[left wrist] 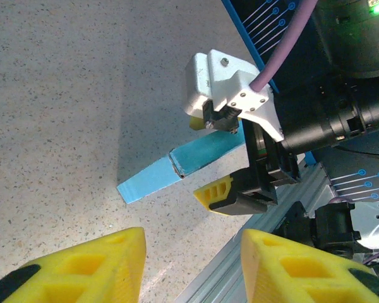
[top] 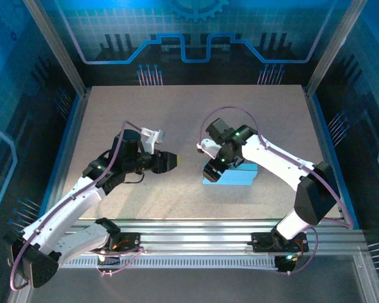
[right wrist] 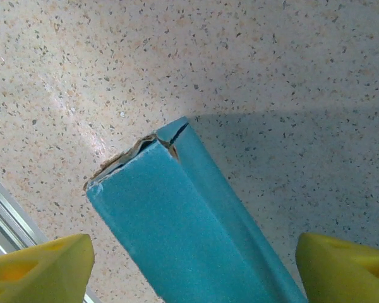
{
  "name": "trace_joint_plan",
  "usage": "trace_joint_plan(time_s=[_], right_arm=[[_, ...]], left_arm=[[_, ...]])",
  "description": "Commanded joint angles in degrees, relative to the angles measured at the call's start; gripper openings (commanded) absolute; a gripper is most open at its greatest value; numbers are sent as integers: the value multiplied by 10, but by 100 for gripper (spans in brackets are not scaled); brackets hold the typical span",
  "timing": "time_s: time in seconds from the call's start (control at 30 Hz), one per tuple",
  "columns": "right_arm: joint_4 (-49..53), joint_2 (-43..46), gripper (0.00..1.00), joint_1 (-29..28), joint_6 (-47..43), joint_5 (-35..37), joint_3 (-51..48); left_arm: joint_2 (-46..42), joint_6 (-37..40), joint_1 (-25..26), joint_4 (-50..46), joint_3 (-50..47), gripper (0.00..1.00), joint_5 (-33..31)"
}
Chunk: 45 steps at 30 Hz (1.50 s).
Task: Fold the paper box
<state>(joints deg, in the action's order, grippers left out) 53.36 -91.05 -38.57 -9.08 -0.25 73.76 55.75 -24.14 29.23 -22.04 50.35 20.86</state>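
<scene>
The paper box [top: 238, 178] is a light blue, closed long rectangular block lying on the table right of centre. My right gripper [top: 213, 172] hangs over its left end, open. In the right wrist view the box [right wrist: 189, 233] lies between the wide-apart yellow fingertips [right wrist: 44, 265], touching neither, and its end seam looks frayed. My left gripper [top: 172, 162] is left of the box, a short gap away, open with nothing in it. The left wrist view shows the box [left wrist: 153, 179] ahead of my left gripper [left wrist: 192, 249], with a yellow finger [left wrist: 216, 192] of the right gripper beside the box.
The speckled table [top: 177, 113] spreads wide behind and to the left of the box. An aluminium rail [top: 196, 230] runs along the near edge by the arm bases. Blue walls and metal posts [top: 57, 47] enclose the table.
</scene>
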Motion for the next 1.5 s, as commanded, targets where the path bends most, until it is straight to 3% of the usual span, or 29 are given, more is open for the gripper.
trace_joint_plan(time_s=[0.0,0.17,0.7,1.13,1.2,1.27,1.4,1.47], right_arm=[[-23,-3,81,-5,-6,-10,-10],[-36,-21,68,-5,-5,-14,-2],[-48,-89,43,36,7,-110,74],[-79,-132,38,64,41,-196,117],[-91,-148,37,70,49,-219,127],[-101,-165,37,77,59,-234,138],[-140,-189,33,94,103,-266,147],[-165,-194,33,100,124,-286,143]], left_arm=[[-6,-13,-6,-4,-6,44,9],[1,-12,-7,-2,-10,44,10],[-6,-12,-8,2,-27,43,8],[-34,22,-10,-56,1,46,6],[-42,30,-10,-65,9,51,1],[-47,35,-10,-78,21,62,-10],[-47,42,-11,-99,49,99,-32],[-50,44,-10,-103,56,99,-43]])
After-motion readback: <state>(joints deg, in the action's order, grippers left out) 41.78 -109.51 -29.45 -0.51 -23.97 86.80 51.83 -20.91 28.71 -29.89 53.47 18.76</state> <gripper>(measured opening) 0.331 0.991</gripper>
